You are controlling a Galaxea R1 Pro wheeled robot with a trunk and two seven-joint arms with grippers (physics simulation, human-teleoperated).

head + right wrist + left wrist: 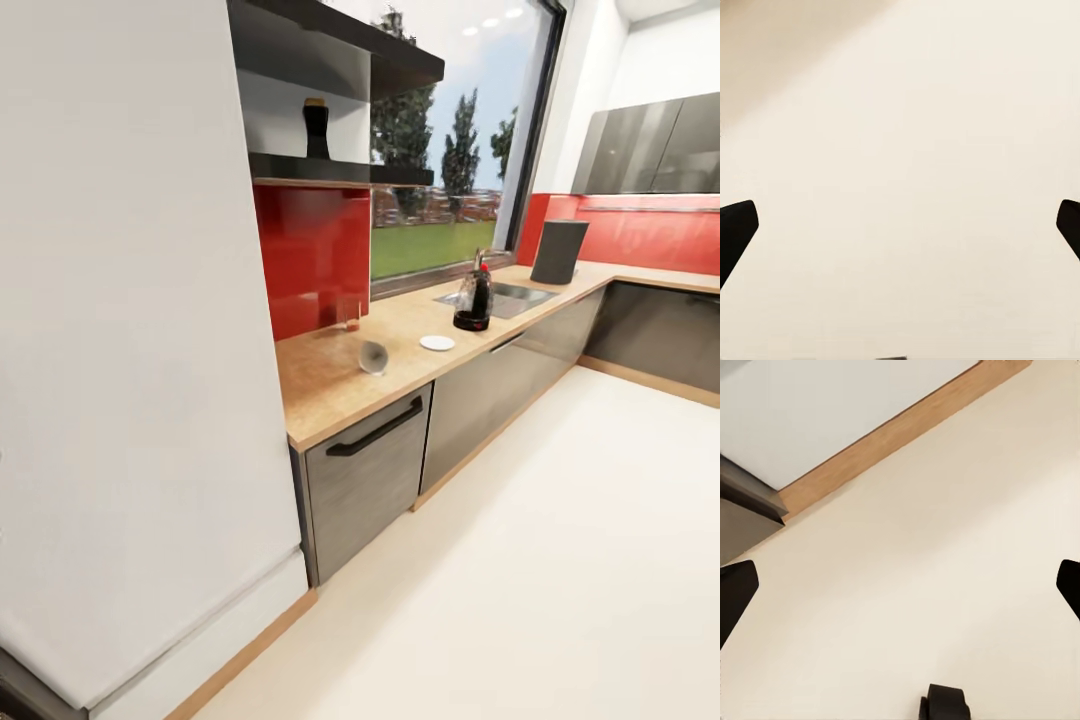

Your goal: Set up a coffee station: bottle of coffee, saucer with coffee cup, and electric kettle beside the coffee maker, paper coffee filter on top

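Above the pale smooth floor (945, 547), the left gripper (900, 585) and right gripper (900, 225) gape wide, holding nothing. On the speckled wooden countertop (330, 385) stand a black coffee maker (473, 300), white round saucer (437, 343) beside it, and a tipped grey paper coffee filter; the dark bottle (317, 127) sits on the shelf above.

Left claw (900, 585) and right claw (900, 225) wide apart.

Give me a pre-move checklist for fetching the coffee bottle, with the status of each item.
1. Bottle upright on the shelf: ok.
2. Left claw open, nothing between its fingers: ok.
3. Right claw open, nothing between its fingers: ok.
4. Coffee maker on the counter: ok.
5. Saucer on the counter near the coffee maker: ok.
6. Cup on the saucer: not ok.
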